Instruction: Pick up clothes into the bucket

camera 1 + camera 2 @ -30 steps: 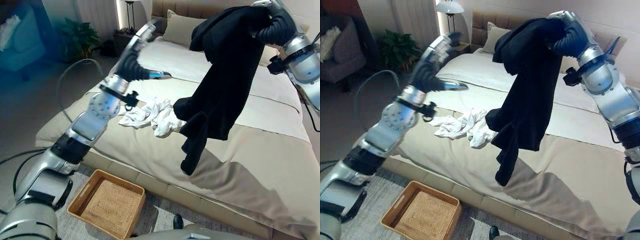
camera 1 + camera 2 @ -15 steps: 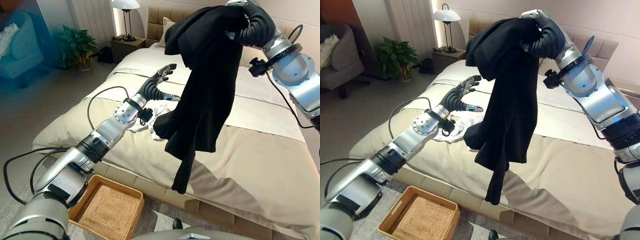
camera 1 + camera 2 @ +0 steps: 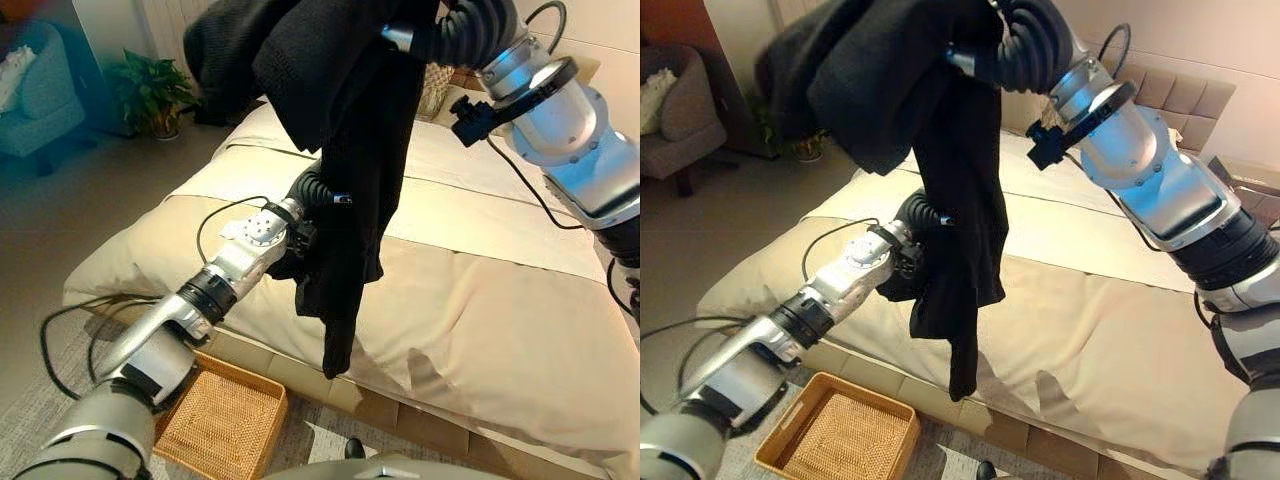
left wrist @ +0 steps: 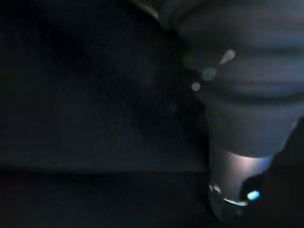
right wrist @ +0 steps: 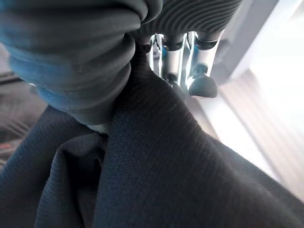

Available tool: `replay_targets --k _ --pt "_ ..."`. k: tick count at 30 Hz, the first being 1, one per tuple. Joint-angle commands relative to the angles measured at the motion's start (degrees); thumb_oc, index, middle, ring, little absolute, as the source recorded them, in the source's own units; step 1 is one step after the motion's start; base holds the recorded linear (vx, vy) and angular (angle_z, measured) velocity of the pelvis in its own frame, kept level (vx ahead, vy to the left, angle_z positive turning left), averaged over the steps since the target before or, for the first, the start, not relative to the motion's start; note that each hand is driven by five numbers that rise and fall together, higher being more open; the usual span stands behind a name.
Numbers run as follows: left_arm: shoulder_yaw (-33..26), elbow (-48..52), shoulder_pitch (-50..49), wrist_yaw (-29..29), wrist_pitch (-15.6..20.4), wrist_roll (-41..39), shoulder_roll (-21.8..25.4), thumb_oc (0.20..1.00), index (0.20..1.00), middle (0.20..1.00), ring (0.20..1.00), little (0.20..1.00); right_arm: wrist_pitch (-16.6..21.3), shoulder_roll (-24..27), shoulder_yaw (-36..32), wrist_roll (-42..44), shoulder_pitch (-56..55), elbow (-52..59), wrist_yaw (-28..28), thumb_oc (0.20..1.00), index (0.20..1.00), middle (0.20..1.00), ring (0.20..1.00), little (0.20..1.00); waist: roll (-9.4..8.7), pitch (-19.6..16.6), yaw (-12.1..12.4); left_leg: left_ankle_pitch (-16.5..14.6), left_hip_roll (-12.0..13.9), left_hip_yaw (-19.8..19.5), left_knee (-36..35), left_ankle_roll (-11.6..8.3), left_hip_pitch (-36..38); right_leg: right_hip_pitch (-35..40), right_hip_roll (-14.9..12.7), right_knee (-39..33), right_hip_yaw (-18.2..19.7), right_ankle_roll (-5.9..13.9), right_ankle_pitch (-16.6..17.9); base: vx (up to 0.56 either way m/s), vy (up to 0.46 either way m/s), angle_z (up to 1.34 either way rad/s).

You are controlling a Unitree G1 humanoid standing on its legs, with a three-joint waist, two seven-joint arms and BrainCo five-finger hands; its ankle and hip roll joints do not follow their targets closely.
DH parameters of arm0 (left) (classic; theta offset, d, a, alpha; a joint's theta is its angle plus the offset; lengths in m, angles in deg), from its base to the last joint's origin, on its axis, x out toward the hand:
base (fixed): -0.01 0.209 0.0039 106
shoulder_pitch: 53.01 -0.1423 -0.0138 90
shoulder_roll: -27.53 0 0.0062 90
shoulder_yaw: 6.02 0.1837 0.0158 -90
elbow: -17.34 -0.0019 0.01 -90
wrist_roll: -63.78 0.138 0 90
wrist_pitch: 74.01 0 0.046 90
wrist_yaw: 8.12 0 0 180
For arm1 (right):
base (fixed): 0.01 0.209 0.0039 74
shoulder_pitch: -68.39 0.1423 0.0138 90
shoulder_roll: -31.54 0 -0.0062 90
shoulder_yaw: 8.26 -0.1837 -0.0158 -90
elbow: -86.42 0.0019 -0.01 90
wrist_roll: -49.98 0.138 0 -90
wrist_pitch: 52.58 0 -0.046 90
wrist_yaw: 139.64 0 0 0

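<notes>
A long black garment (image 3: 350, 150) hangs high over the bed's near edge, bunched at the top. My right hand (image 5: 173, 59) is shut on it, fingers curled into the dark cloth (image 5: 166, 166), with the arm coming in from the upper right. My left arm reaches across the bed from the lower left. The ribbed thumb of my left hand (image 3: 308, 186) lies in front of the hanging garment and the fingers are hidden behind it. The woven bucket (image 3: 240, 372) stands on the floor at the bed's foot, below and left of the garment's lower end.
The beige bed (image 3: 480, 300) spans the middle and right, with its padded headboard (image 3: 1180, 95) behind. A potted plant (image 3: 150, 90) and an armchair (image 3: 670, 110) stand at the far left across open floor.
My right arm has swung the black garment left and nearer. My left hand's fingers have gone in behind it. The white clothes on the bed are now hidden by the garment.
</notes>
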Motion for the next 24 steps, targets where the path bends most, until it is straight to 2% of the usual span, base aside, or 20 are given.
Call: replay_targets --k 1,3,7,11,12,14,24 --pt "3.25 2.67 7.72 7.27 -1.97 -12.69 1.49 1.0 1.0 1.0 1.0 1.0 2.23 0.09 1.83 3.83 8.95 -2.55 -0.16 0.2 0.2 0.2 0.2 0.2 -0.97 -1.47 0.27 -3.21 0.12 -2.31 6.21 -0.72 -2.63 2.7 -2.22 6.55 -3.89 3.2 -6.68 0.0 0.0 0.0" --pt "4.3 5.34 7.71 9.69 -3.28 -15.37 2.84 1.0 1.0 1.0 1.0 1.0 2.18 -0.2 2.36 4.05 8.72 -2.67 0.64 0.2 0.2 0.2 0.2 0.2 -1.12 -1.61 0.28 -3.13 0.23 -2.28 6.07 -0.81 -2.66 2.73 -2.16 6.29 -4.01 3.19 -6.53 0.0 0.0 0.0" --pt "4.45 7.83 7.35 11.28 -2.95 -17.06 3.9 1.0 1.0 1.0 1.0 1.0 1.99 -0.68 2.94 3.54 7.78 -2.75 1.99 0.2 0.2 0.2 0.2 0.2 -1.2 -1.49 0.46 -2.95 0.17 -2.34 5.88 -0.84 -2.8 2.67 -2.18 6.12 -4.1 3.16 -6.4 0.0 0.0 0.0" --pt "3.24 8.9 6.26 12.71 -3.66 -18.89 2.63 1.0 1.0 1.0 1.0 1.0 1.59 -1.21 3.19 2.66 6.7 -2.67 3.36 0.2 0.2 0.2 0.2 0.2 -1.44 -1.22 0.61 -2.96 0.01 -2.44 5.98 -0.77 -2.93 2.67 -2.29 6.16 -4.1 3.12 -6.35 0.0 0.0 0.0" --pt "2.45 9.28 5.59 13.13 -4.14 -19.8 1.99 0.57 0.57 0.57 0.57 0.57 1.59 -1.48 3.08 2.55 6.28 -2.71 3.58 0.2 0.2 0.2 0.2 0.2 -1.48 -1.2 0.61 -2.99 -0.02 -2.46 5.98 -0.75 -2.93 2.71 -2.27 6.15 -4.04 3.1 -6.37 0.0 0.0 0.0" --pt "0.63 9.72 4.14 13.51 -3.85 -20.44 1.21 0.2 0.2 0.2 0.2 0.2 1.42 -1.67 2.77 1.91 5.69 -2.91 3.9 0.2 0.2 0.2 0.2 0.2 -1.55 -1.2 0.7 -3.09 -0.1 -2.51 6.02 -0.62 -2.96 2.74 -2.33 6.12 -3.98 3.1 -6.42 0.0 0.0 0.0" --pt "-7.62 10.3 -2.69 12.93 -2.11 -21.37 -3.19 0.2 0.2 0.2 0.2 0.2 -0.67 -2.35 -0.53 -3.17 0.62 -7.9 4.87 0.2 0.2 0.2 0.2 0.2 -1.55 -0.99 1.36 -3.5 -0.7 -2.68 6.07 -0.06 -2.82 2.8 -2.87 6.42 -4.0 3.11 -6.5 0.0 0.0 0.0"
